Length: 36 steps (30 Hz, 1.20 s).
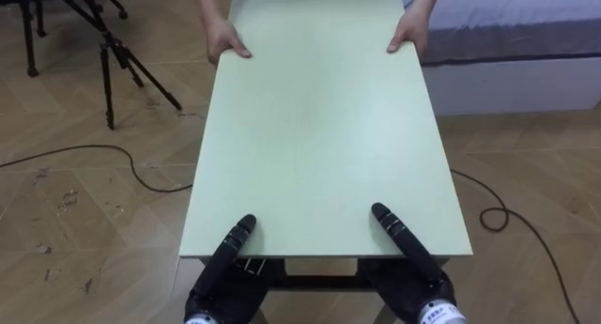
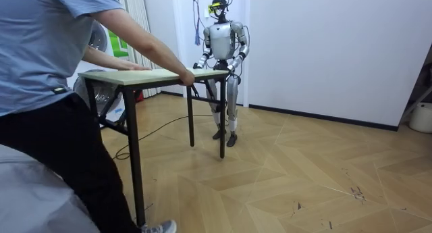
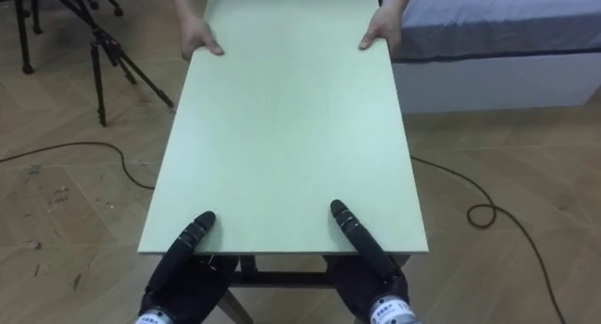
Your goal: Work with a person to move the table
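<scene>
One long, pale-green table (image 1: 319, 146), dark-legged.

A black tripod (image 1: 105, 52) stands on the wood floor (image 1: 75, 230). A bed (image 1: 526, 14) with a grey cover is nearby.

Head eyes overlook the table (image 1: 319, 127); room camera faces robot

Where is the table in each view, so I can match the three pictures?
Left eye view: the table runs up the centre, near edge at the bottom.
Right eye view: the table likewise, shifted slightly left.
Room view: the table stands left of centre, between person and robot.
Shared landmark: the person's hands gripping the end opposite the robot.
</scene>
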Tool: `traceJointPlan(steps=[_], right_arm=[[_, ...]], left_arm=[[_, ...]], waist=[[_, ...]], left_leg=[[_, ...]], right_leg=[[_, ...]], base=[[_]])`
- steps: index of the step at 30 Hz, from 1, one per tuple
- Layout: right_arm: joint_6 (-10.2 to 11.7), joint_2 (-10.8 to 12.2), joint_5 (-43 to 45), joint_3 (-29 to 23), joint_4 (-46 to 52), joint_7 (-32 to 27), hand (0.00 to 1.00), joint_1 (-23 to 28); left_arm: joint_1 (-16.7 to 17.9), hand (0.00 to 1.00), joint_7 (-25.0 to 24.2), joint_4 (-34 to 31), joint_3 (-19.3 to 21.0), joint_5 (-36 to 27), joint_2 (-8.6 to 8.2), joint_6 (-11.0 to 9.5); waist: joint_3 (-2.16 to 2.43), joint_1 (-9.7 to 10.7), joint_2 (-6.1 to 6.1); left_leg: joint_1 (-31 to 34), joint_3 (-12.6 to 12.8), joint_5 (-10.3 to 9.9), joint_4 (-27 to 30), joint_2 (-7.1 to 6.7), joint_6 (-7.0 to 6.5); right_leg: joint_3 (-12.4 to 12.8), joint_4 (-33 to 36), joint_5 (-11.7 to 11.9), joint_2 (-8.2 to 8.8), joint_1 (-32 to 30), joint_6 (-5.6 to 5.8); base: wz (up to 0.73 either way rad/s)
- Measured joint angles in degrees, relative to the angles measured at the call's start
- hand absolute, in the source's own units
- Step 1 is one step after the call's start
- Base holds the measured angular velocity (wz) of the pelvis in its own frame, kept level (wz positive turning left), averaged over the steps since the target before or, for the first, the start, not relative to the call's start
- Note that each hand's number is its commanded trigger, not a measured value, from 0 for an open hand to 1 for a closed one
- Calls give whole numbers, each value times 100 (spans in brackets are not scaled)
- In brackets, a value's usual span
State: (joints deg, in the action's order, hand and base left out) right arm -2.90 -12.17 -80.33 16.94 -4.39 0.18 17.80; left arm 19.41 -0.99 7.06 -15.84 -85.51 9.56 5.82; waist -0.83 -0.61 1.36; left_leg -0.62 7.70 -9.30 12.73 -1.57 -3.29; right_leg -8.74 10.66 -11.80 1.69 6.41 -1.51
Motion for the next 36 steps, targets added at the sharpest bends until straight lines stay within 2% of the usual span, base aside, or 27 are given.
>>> traceJointPlan(steps=[3, 8, 12, 16, 21, 24, 25, 26, 28, 30, 32, 33, 34, 35, 36], right_arm=[[91, 13, -11, 28, 184, 5, 100, 132], [429, 12, -54, 275, 215, 82, 100, 149], [638, -85, -68, 418, 215, 212, 100, 153], [866, -123, -124, 589, 215, 224, 100, 151], [982, -137, -159, 640, 215, 255, 100, 126], [1062, -167, -241, 669, 214, 369, 100, 139], [1057, -170, -273, 662, 210, 373, 100, 138], [1055, -158, -273, 649, 209, 373, 100, 135], [1055, -135, -293, 644, 205, 374, 100, 118], [1049, -146, -292, 649, 204, 386, 100, 120], [1052, -168, -288, 645, 198, 419, 100, 145], [1051, -154, -288, 645, 186, 460, 100, 149], [1043, -153, -275, 655, 179, 481, 100, 148], [1032, -166, -260, 669, 165, 480, 100, 152], [1010, -206, -239, 717, 146, 477, 100, 156]], left_arm=[[134, 100, 21, -284, -18, 110, 2, -139], [185, 100, 21, -420, -101, 181, 16, -384], [238, 100, 8, -483, -209, 110, 27, -512], [233, 100, 8, -485, -299, 65, 36, -665], [230, 100, 5, -517, -382, 74, 42, -793], [233, 100, -83, -565, -452, 64, 94, -845], [220, 100, -85, -564, -452, 81, 95, -845], [209, 100, -89, -563, -452, 85, 94, -845], [205, 100, -127, -559, -462, 75, 105, -850], [206, 100, -144, -559, -466, 77, 130, -849], [203, 100, -144, -559, -471, 78, 154, -850], [194, 100, -143, -558, -468, 72, 144, -850], [231, 100, -146, -549, -468, 66, 134, -850], [294, 100, -156, -545, -468, 65, 126, -850], [437, 100, -212, -546, -467, 23, 112, -865]], waist=[[20, 8, 6], [30, -18, -7], [54, 6, -81], [47, 1, -192], [29, -18, -216], [-12, -98, -208], [-21, -144, -197], [-38, -142, -190], [-70, -229, -164], [-74, -303, -137], [-50, -294, -86], [-36, -272, -95], [-50, -345, -61], [-39, -409, -20], [-25, -455, 69]], left_leg=[[45, 4, 34, -8, -12, -15], [56, 63, 44, -74, -17, -19], [116, 76, 42, -91, -11, -15], [109, 69, 30, -92, 3, 5], [157, 48, -34, 14, 33, 40], [461, -22, -231, 529, 156, 69], [610, -35, -324, 787, 241, 101], [680, -37, -369, 934, 285, 117], [944, -41, -436, 1379, 420, 209], [1104, -84, -471, 1590, 477, 268], [1314, -254, -450, 1749, 498, 408], [1421, -357, -369, 1759, 503, 584], [1530, -323, -403, 2230, 634, 666], [1556, -276, -466, 2643, 751, 680], [1555, -270, -471, 3521, 930, 691]], right_leg=[[4, -1, 9, -2, -52, 13], [62, 7, 11, -15, -127, 16], [5, 20, 17, 18, -148, 18], [-2, 9, 17, 17, -131, 18], [23, 15, 16, -10, -132, 18], [27, 58, 5, -117, -190, -2], [54, 165, -21, -193, -276, -44], [58, 229, -34, -213, -311, -66], [78, 367, -80, -359, -460, -141], [75, 415, -123, -434, -554, -239], [44, 425, -143, -523, -701, -321], [-42, 404, -86, -478, -810, -398], [-198, 409, -33, -462, -861, -468], [-308, 417, -24, -469, -850, -487], [-465, 425, -22, -515, -811, -524]], base=[[-1], [-6], [0], [0], [0], [5], [6], [0], [-3], [-1], [17], [-10], [-30], [-63], [-42]])
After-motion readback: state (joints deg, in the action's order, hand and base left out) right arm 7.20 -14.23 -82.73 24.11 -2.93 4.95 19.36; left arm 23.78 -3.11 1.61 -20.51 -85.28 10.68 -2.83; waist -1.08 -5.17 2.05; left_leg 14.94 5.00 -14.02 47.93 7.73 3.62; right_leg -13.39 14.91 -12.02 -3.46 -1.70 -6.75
